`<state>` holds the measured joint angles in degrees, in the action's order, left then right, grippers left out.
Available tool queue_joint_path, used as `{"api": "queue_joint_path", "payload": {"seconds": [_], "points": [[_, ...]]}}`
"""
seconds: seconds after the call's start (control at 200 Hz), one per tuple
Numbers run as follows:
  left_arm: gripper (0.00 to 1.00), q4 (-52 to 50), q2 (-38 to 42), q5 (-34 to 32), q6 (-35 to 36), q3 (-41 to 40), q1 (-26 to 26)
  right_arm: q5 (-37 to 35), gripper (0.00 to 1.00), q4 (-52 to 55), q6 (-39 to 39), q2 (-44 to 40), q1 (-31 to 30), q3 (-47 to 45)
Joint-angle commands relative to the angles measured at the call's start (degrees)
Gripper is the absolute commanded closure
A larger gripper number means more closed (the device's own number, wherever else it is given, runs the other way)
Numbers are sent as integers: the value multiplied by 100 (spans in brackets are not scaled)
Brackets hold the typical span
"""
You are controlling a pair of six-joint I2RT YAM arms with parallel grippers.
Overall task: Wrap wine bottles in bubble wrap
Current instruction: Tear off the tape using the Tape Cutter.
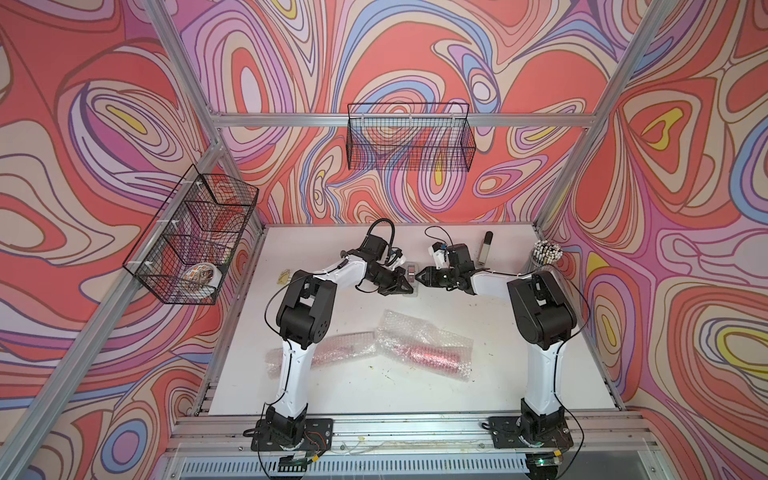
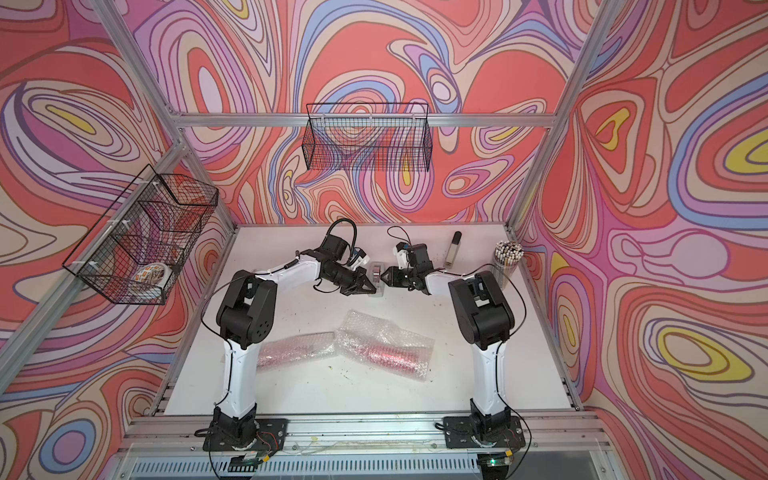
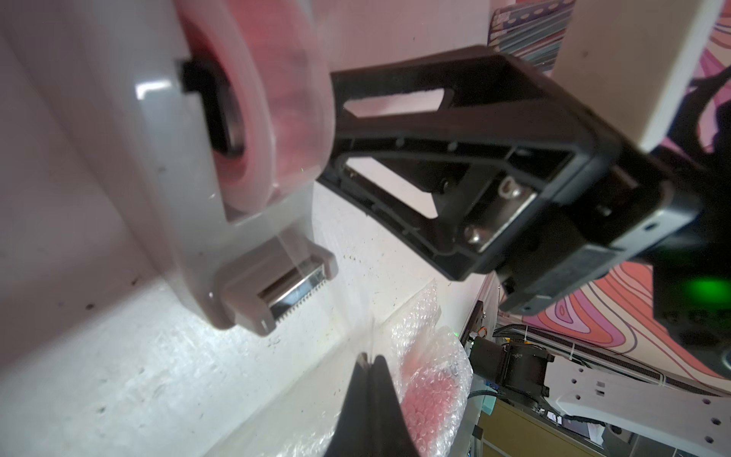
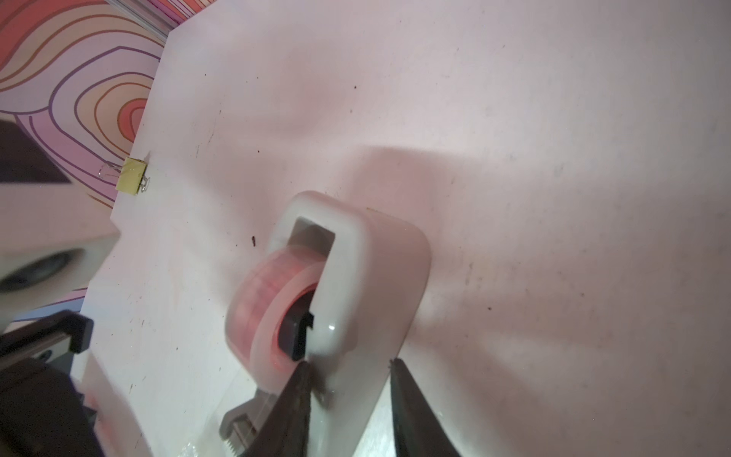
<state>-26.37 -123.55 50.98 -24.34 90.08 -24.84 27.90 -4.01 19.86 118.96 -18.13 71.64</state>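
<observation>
Two bottles (image 1: 422,354) lie rolled in bubble wrap (image 1: 415,328), nearly end to end on the table (image 1: 457,386), lower centre in both top views. Above them, mid-frame: left gripper (image 3: 370,360) jaws pressed together, pinching tape (image 3: 296,261) drawn off the dispenser (image 4: 372,277). Right gripper (image 4: 348,364) jaws clamp the dispenser's body.

walls (image 1: 415,62): swirls all round me, coral, pink, lilac, blue, yellow, dark outlines.
table (image 1: 478,374): white, dark specks.
tape dispenser (image 4: 375,277): pale grey.
tape (image 4: 261,300): clear, blushing pink-red on the roll.
bubble wrap (image 1: 424,336): clear, bubble-dotted.
wine bottles (image 1: 432,355): pink-red, glowing through.
my left gripper (image 3: 370,360): black.
my right gripper (image 4: 348,364): black too.
basket (image 1: 409,141): black wire mesh.
</observation>
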Motion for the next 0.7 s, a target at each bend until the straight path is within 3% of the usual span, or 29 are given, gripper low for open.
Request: {"api": "queue_joint_path", "payload": {"seconds": [0.0, 0.16, 0.325, 0.696], "points": [[100, 6, 215, 88, -170, -421, -131, -549, 65, 279, -8, 145, 29, -220], [100, 195, 185, 12, -227, -744, -223, -566, 66, 279, -26, 137, 29, -220], [100, -8, -59, -221, -100, -550, -221, -579, 66, 276, -30, 111, 29, -229], [100, -550, -606, -1134, 249, -415, -215, -698, 66, 283, -66, 84, 29, -244]]}}
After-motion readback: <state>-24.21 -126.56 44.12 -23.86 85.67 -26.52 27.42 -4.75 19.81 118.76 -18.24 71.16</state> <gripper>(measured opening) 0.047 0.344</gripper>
